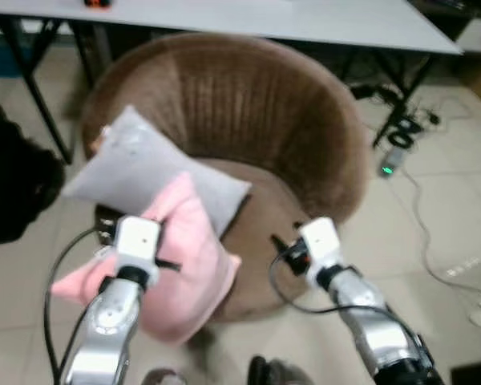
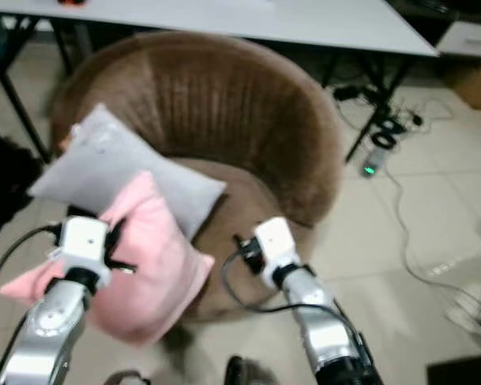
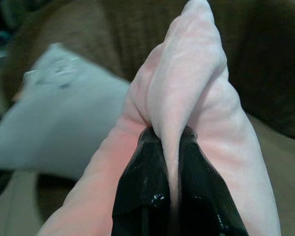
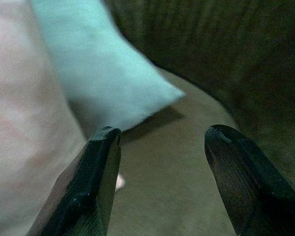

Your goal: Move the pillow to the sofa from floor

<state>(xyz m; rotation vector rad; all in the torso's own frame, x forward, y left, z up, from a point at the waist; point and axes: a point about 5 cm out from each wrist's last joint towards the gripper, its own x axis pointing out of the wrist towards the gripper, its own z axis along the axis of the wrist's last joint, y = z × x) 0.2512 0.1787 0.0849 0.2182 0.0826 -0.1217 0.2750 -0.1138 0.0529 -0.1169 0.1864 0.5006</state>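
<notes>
Both arms were jointed tubes of brushed silver metal, the left silver arm [image 1: 104, 329] and the right silver arm [image 1: 373, 321] each ending in a boxy white wrist housing with a dark band beneath it. Thin black cables looped out from each wrist and ran back along the forearm. The left gripper's glossy black fingers [image 3: 147, 196] looked smooth and tapered; the right gripper's matte black fingers [image 4: 246, 182] had rounded tips.

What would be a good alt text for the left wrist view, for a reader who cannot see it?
The left gripper has its two black fingers shut on a fold of the pink pillow, holding it up in front of the brown sofa. Beside it a grey pillow lies on the sofa.
</notes>
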